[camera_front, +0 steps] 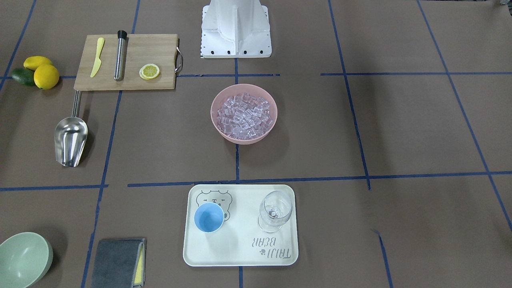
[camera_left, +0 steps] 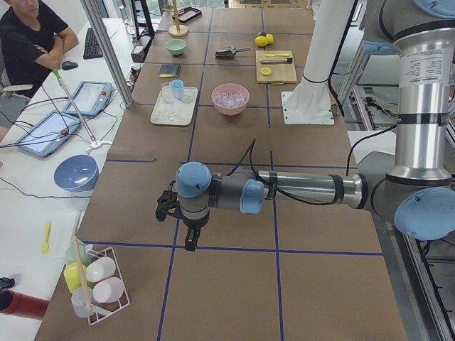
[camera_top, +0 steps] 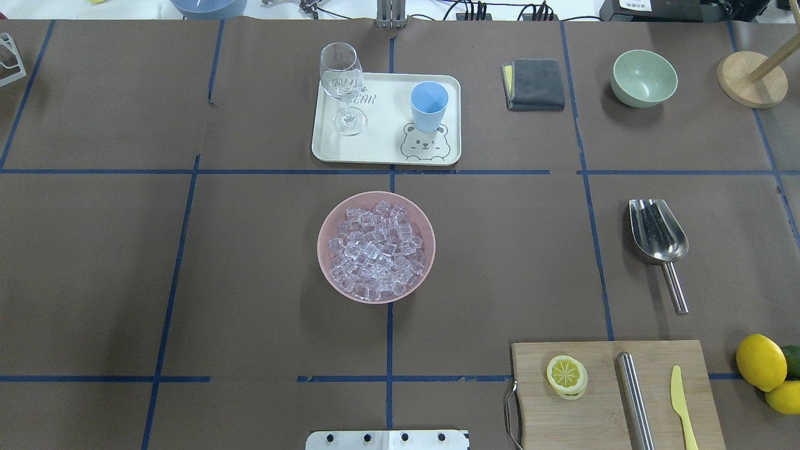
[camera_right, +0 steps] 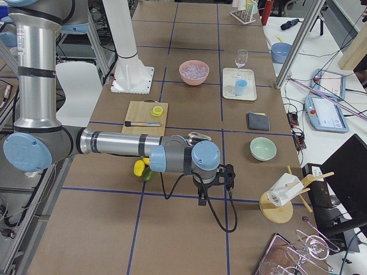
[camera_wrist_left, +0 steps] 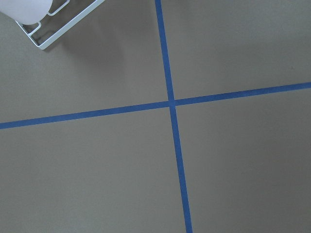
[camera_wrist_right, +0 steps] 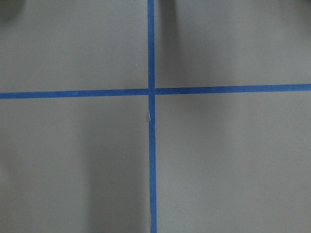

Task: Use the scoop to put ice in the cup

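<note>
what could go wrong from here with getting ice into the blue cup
The scoop looks about as wide as the cup, so ice could spill onto the tray while pouring.
The wine glass stands on the same tray beside the cup; a swinging scoop might tip it.
The scoop lies flat with a thin handle, so the grasp may slip.

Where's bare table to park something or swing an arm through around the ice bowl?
Free: the whole stretch on the robot's left of the pink ice bowl and tray; the lane between that bowl and the scoop; a narrower strip between bowl and tray. Crowded: robot's right side, with scoop, cutting board, lemons, grey cloth and green bowl.
</note>
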